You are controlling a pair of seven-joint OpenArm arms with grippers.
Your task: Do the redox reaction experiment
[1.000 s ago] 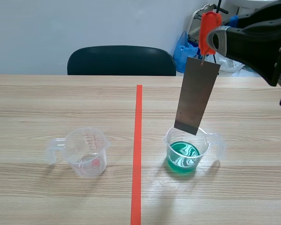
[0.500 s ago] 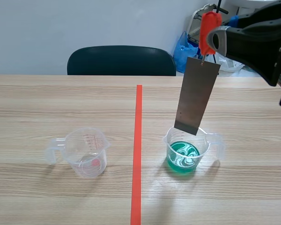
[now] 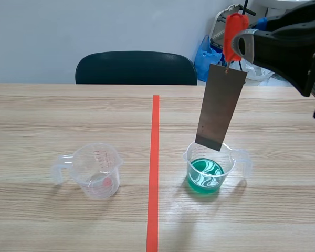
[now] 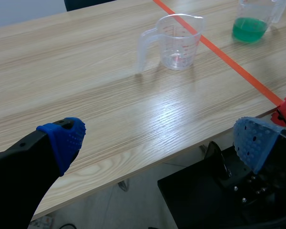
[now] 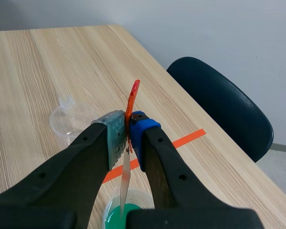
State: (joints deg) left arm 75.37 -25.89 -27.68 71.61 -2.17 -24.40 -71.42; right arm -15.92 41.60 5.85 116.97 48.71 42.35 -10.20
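- Jaws of the right arm are clamped on a red clip [image 3: 234,35] high over the right half of the counter [image 3: 52,115]; in the right wrist view the grey-green pad [image 5: 115,137] and the blue pad [image 5: 141,130] press the clip [image 5: 133,98] between them.
- From the clip hangs a grey metal plate [image 3: 220,107], slightly tilted. Its lower edge is over the far rim of the green cup [image 3: 210,168], clear of the liquid.
- From the right wrist the plate [image 5: 126,183] shows edge-on, pointing down at that cup [image 5: 115,210].
- The green cup is clear plastic with a handle on the side away from the tape line [image 3: 154,168]. It holds a shallow pool of green liquid [image 3: 205,177].
- A clear measuring cup [image 3: 97,170] stands on the other side of the line, well apart from the green cup, with its handle turned outward. It has red printed marks, and I cannot tell whether it holds anything.
- Jaws of the left arm stand wide open with nothing between the blue pads [image 4: 66,138]. They sit off the near edge of the counter, with the measuring cup [image 4: 177,42] and the green cup [image 4: 251,21] far ahead.
- A dark chair [image 3: 136,68] stands behind the counter.
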